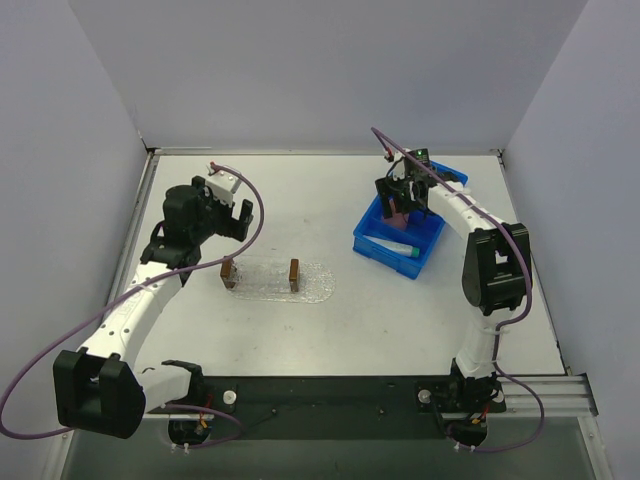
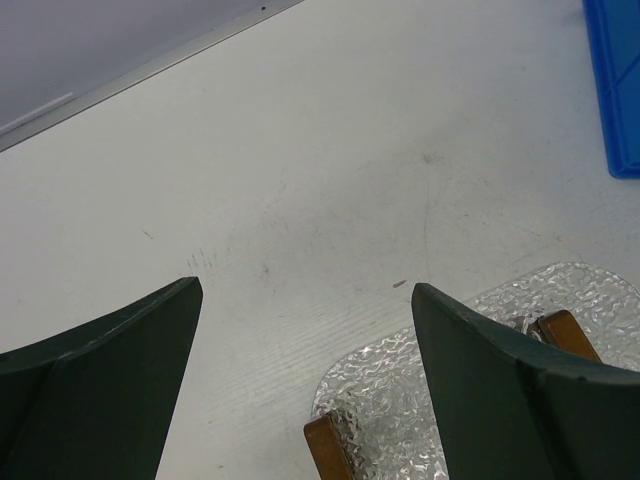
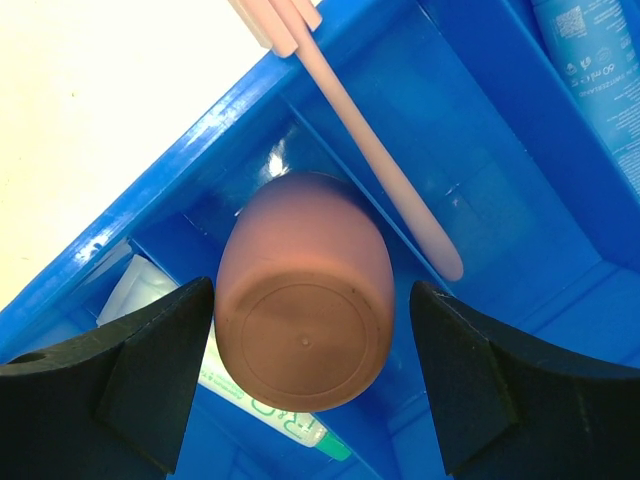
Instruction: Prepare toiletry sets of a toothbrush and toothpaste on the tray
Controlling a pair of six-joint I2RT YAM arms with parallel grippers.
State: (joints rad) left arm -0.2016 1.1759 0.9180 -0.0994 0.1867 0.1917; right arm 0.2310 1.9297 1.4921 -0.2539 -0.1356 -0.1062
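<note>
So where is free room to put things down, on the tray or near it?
The tray is bare between its two brown blocks. The table is open between tray and blue bin. The bin is crowded: pink cup, toothbrush, toothpaste tubes, right gripper around the cup.

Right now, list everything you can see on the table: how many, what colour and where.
tray: one, clear and bumpy, mid-table, left of the bin
brown pieces: two, brown, upright on the tray
bin: one, blue, divided, on the right of the table
cup: one, pink, in the bin, base toward the right wrist camera
toothbrush: at least one, pink, in the bin beside the cup; the exact count is unclear
whitish tube: one, green cap, in the bin, partly hidden by the cup
light blue tube: one, in another bin compartment
left pincer: open, above the table at the tray's end
right pincer: open, one finger on either side of the cup
</note>
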